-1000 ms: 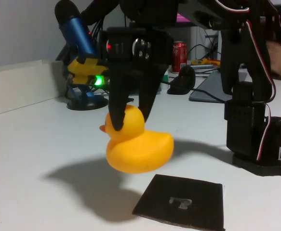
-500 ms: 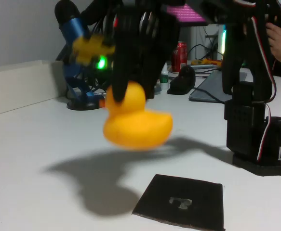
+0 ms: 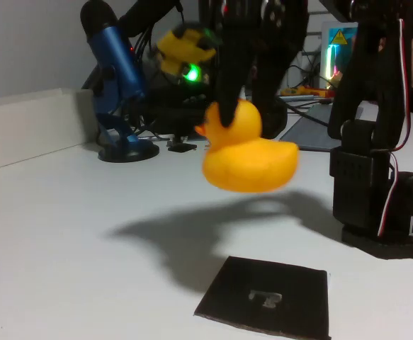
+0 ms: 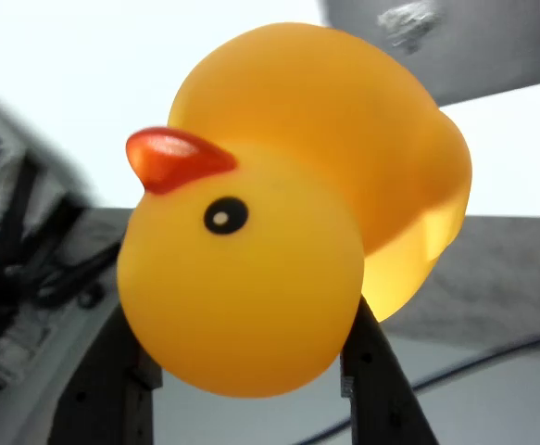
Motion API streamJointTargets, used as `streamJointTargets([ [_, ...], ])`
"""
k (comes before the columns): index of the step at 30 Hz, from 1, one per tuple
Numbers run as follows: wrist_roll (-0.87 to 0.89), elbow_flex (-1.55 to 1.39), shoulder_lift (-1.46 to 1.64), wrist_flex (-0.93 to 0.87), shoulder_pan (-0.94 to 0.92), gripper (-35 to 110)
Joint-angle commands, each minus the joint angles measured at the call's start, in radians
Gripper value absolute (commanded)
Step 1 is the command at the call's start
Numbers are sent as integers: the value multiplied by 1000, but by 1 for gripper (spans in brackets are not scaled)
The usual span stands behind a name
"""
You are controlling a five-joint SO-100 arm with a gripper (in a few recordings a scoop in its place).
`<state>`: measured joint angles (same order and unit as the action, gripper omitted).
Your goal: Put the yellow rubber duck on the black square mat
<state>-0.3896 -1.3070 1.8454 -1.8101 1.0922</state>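
Yellow rubber, glossy and plump, the duck (image 3: 247,154) hung in the air, pinched by its head between the black fingers of the gripper (image 3: 249,106). Against the mat (image 3: 266,296), the black square lying on the white table (image 3: 64,241), it had shifted over the last second: it had been low and off to the mat's left, and it now sat higher, farther back and more nearly over the mat's far edge, beak pointing left. In the wrist view the head of the duck (image 4: 251,278) bulged between the two finger tips, firmly clamped. By my judgement the carry was nearly lined up; lowering onto the mat and letting go remained.
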Motion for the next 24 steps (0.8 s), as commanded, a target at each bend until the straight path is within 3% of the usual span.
streamJointTargets([
  [1,-8,-91,89,-63,0,14],
  [8,-9,-285,152,-52,0,14],
  [18,-3,-669,152,351,3,14],
  [24,-2,-732,181,460,3,14],
])
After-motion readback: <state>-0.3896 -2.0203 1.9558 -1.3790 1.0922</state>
